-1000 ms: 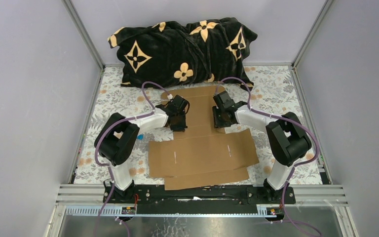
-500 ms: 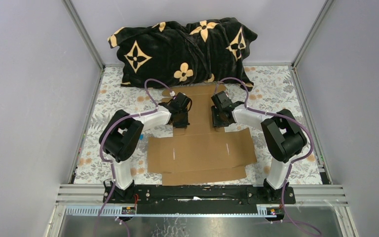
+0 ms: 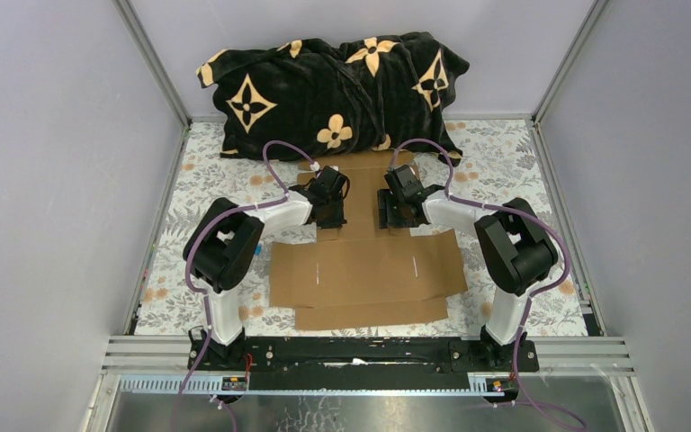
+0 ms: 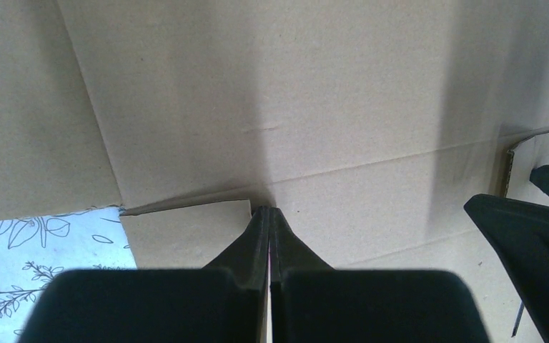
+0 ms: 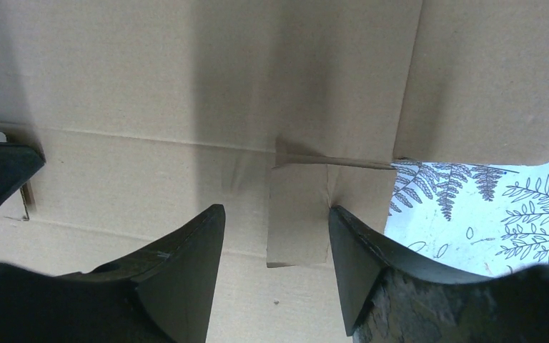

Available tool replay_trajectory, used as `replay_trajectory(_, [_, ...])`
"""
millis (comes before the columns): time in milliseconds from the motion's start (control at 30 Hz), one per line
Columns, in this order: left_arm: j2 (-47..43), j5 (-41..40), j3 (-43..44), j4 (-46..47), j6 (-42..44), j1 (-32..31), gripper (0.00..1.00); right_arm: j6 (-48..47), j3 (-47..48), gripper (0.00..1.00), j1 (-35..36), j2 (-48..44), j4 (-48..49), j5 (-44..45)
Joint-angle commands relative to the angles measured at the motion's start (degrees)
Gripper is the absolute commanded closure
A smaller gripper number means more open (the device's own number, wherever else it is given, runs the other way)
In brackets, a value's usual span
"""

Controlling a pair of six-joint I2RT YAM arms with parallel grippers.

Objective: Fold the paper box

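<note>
While its fingers sit pressed tip to tip, the left gripper [image 4: 268,214] rests on the paper box [image 3: 369,274] beside a slit [image 4: 186,204]. On the right gripper [image 5: 275,214] the fingers are spread wide, straddling a small tab [image 5: 298,214], gripping nothing. Sheet lies flat on the floral table cover [image 3: 207,180], far panel under both grippers. Judged step: starting the far fold. Next: right fingers close on the tab and lift while left pins the crease.
</note>
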Motion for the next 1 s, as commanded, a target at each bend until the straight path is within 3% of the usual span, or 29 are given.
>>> replay_trajectory(0, [5.4,3.0,-1.2,2.7,0.3,-0.6,1.00,1.0,-1.1,0.38,1.7,4.8,-1.2,-5.7])
replay_trajectory(200, [5.5,3.6,-0.5,3.4,0.8,-0.6,1.00,0.6,0.3,0.40,2.8,4.9,-2.0,-5.1])
replay_trajectory(367, [6.5,4.2,1.2,3.7,1.3,-0.7,1.00,0.8,1.8,0.50,3.8,5.8,-2.5,-5.0])
replay_trajectory(967, [9.2,6.1,8.2,3.5,5.1,-0.7,1.00,-0.4,8.4,0.49,10.4,8.6,-2.1,-10.5])
